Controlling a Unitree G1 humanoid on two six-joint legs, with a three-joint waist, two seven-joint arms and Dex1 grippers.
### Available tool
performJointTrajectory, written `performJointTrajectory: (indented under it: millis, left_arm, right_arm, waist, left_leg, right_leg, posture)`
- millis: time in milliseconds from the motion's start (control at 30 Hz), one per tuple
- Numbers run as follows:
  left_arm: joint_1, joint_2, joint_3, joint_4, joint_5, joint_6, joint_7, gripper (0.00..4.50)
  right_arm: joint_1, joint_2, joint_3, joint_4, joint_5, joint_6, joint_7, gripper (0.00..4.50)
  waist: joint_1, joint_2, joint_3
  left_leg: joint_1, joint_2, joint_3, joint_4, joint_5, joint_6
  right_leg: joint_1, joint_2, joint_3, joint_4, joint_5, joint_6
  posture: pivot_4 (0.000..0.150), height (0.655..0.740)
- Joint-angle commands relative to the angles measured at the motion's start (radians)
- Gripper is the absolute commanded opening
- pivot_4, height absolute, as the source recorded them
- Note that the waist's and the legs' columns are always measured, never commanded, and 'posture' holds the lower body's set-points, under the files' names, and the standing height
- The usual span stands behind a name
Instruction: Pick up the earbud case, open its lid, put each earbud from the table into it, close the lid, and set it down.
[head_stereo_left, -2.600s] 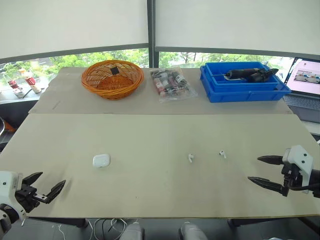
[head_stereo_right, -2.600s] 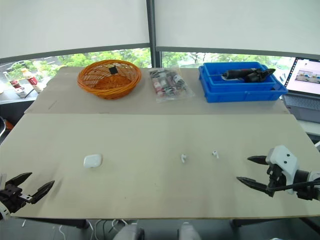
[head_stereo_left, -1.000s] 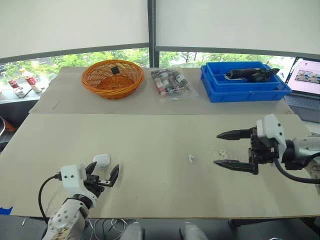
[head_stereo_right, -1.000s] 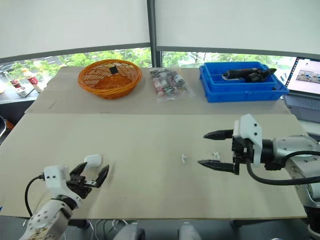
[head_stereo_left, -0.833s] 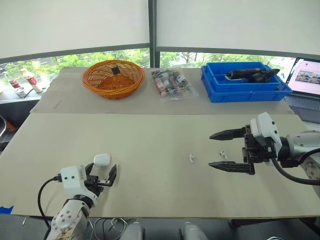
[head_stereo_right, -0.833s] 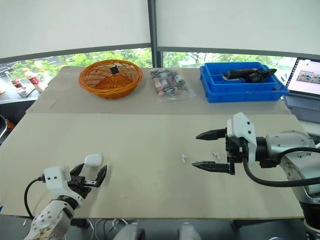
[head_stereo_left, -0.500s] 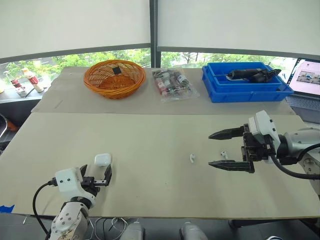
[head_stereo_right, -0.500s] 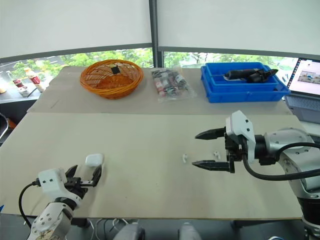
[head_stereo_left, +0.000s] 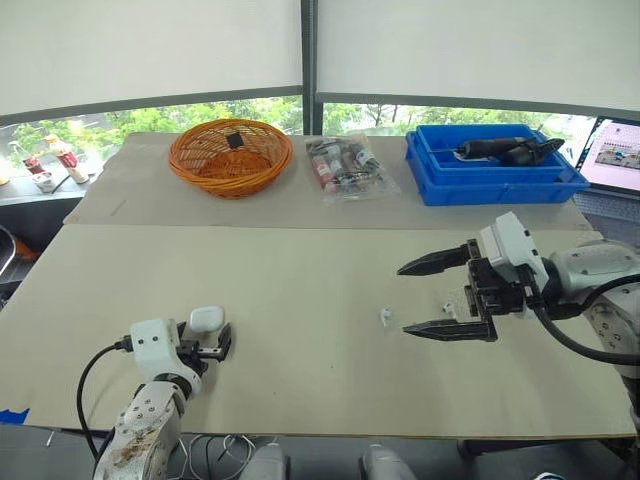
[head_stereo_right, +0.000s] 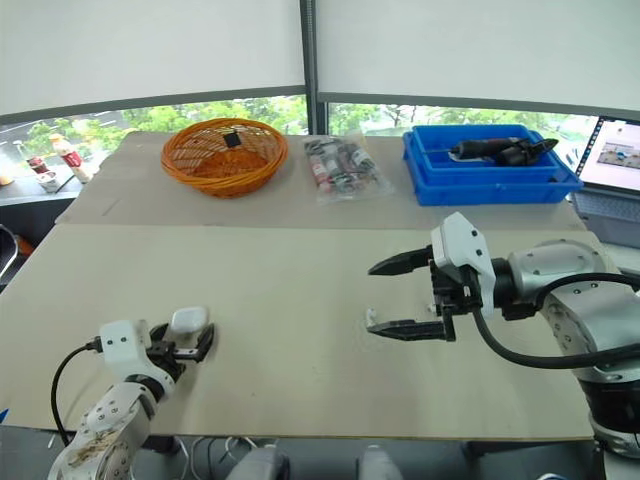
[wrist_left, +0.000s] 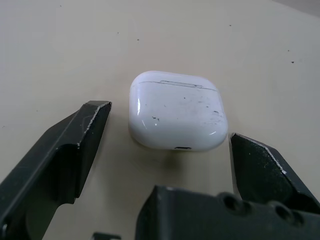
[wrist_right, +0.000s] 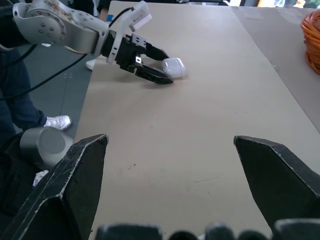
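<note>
The white earbud case (head_stereo_left: 206, 318) lies shut on the near left of the table (head_stereo_left: 300, 280). My left gripper (head_stereo_left: 207, 335) is open and straddles it. In the left wrist view the case (wrist_left: 175, 112) sits between the two black fingers (wrist_left: 65, 155) with a gap on each side. One white earbud (head_stereo_left: 383, 316) lies near the table's middle. A second earbud (head_stereo_left: 447, 307) lies just right of it, below my right gripper (head_stereo_left: 404, 300). That gripper hovers wide open, holding nothing, its tips well above the earbuds.
Along the far side stand an orange wicker basket (head_stereo_left: 229, 156), a clear bag of small items (head_stereo_left: 345, 167) and a blue bin (head_stereo_left: 492, 170) holding a black tool. A laptop (head_stereo_left: 612, 157) sits at the far right. Small bottles (head_stereo_left: 50, 165) stand off the table's far left.
My left gripper has come in from the table's near left corner and moved forward until its fingers flank the case. My right gripper has swung left, over the earbuds.
</note>
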Motion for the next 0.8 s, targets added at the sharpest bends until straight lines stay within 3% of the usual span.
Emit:
performJointTrajectory:
  millis: [33,200,300,367,400,600,800]
  left_arm:
    - [-0.032,0.008,0.007,-0.003,0.013,0.033,0.017,4.5]
    - [-0.069,0.036,0.019,0.029,0.009,0.061,0.004,4.5]
    - [-0.052,0.054,0.014,0.017,0.002,0.093,-0.014,3.62]
    - [-0.026,0.068,0.014,0.001,-0.004,0.111,-0.029,2.78]
    - [-0.017,0.074,0.015,-0.004,-0.005,0.117,-0.036,2.66]
    - [0.004,0.133,0.029,0.008,-0.036,0.076,-0.136,2.66]
    - [-0.059,0.276,-0.169,0.062,-0.018,-0.302,-0.494,2.66]
  right_arm:
    - [-0.038,0.007,0.011,0.001,0.009,0.0,0.015,4.46]
    - [-0.046,0.012,0.018,0.004,0.006,0.0,0.015,4.46]
    - [-0.044,0.011,0.011,-0.001,0.006,0.002,0.013,4.5]
    - [-0.044,0.009,0.005,-0.005,0.007,0.003,0.009,4.5]
    - [-0.044,0.009,0.003,-0.006,0.007,0.004,0.007,4.5]
    - [-0.035,0.006,-0.008,-0.011,-0.011,-0.005,-0.025,4.5]
    - [0.093,-0.024,-0.076,-0.064,0.028,0.135,-0.156,4.5]
  waist:
    - [0.0,0.0,0.0]
    - [0.004,0.0,0.0]
    - [0.005,0.0,0.0]
    - [0.002,0.0,0.0]
    - [0.001,0.0,0.0]
    - [0.0,0.0,0.0]
    - [0.017,0.0,0.0]
  left_leg:
    - [0.0,0.0,0.0,0.0,0.0,0.0]
    - [0.0,0.0,0.0,0.0,0.0,0.0]
    - [0.0,0.0,0.0,0.0,0.0,0.0]
    - [0.0,0.0,-0.001,0.0,0.0,0.0]
    - [0.0,0.0,-0.001,0.0,0.0,0.0]
    - [0.0,0.001,-0.002,0.0,0.0,0.0]
    - [-0.002,-0.001,-0.002,0.0,0.0,0.0]
  right_leg:
    - [0.0,0.0,0.0,0.0,0.0,0.0]
    - [0.0,0.0,0.0,0.0,0.0,0.0]
    - [0.0,0.0,0.0,0.0,0.0,0.0]
    - [0.0,0.0,0.0,0.0,0.0,0.0]
    - [0.0,0.0,0.0,0.0,0.0,0.0]
    - [0.0,0.0,0.0,0.0,0.0,0.0]
    - [-0.001,-0.002,-0.001,-0.001,0.0,0.0]
  posture:
    - [0.15,0.74]
    - [0.15,0.74]
    - [0.15,0.74]
    - [0.15,0.74]
    - [0.15,0.74]
    - [0.15,0.74]
    - [0.15,0.74]
